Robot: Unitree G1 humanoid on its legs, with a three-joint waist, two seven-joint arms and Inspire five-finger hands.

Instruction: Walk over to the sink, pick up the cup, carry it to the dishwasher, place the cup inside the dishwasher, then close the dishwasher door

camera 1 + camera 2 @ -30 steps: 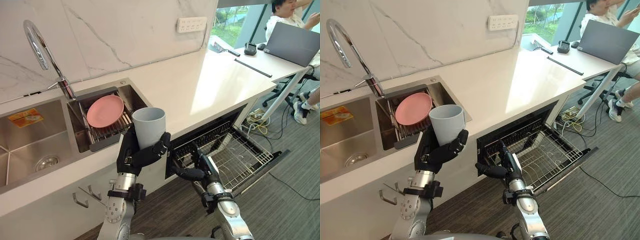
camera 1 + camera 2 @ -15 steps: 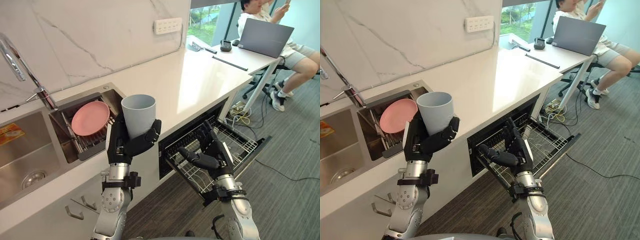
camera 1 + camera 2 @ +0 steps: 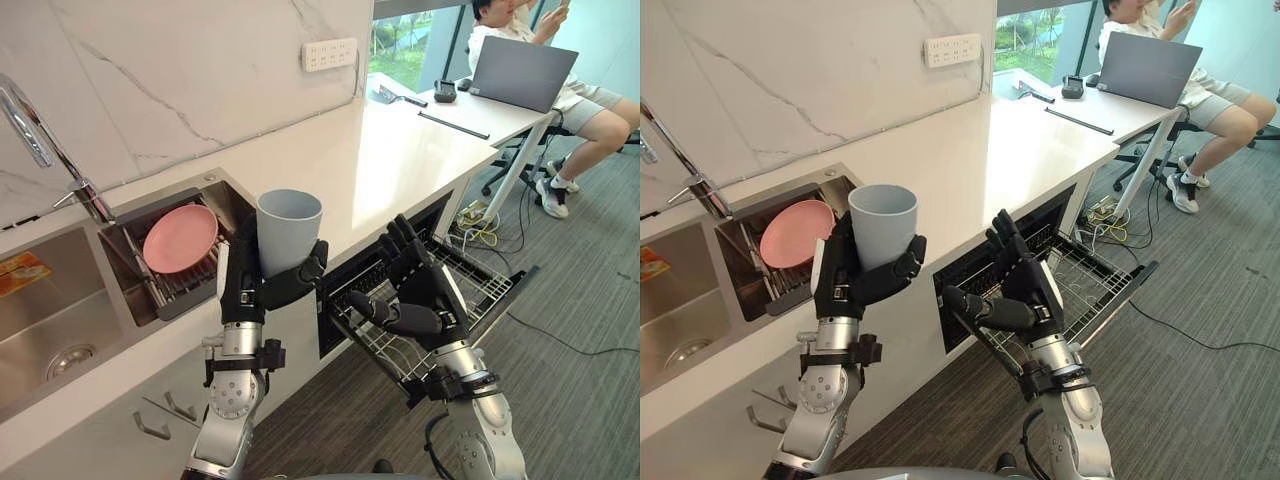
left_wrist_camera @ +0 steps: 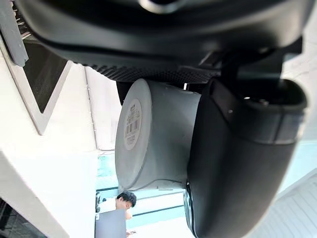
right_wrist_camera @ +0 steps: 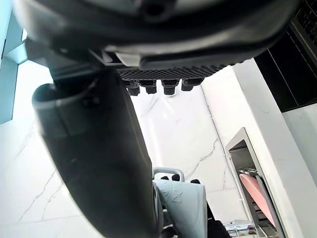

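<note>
My left hand [image 3: 262, 289] is shut on a pale grey-blue cup [image 3: 288, 229], held upright above the counter's front edge. The left wrist view has the cup [image 4: 153, 134] pressed between the thumb and the palm. To its right my right hand [image 3: 418, 298] hangs open, fingers spread, in front of the open dishwasher [image 3: 455, 290]. The dishwasher's wire rack [image 3: 1085, 285] is pulled out over its lowered door. The cup [image 5: 182, 210] and my left hand appear small in the right wrist view.
A pink plate [image 3: 181, 238] leans in the drying rack beside the steel sink [image 3: 55, 330] and tap [image 3: 40, 130]. The white counter [image 3: 380, 165] runs to a desk with a laptop [image 3: 522, 72], where a person [image 3: 590, 100] sits on a chair.
The camera shifted slightly. My right hand rose in front of the dishwasher. The left hand keeps the cup at about the same height.
</note>
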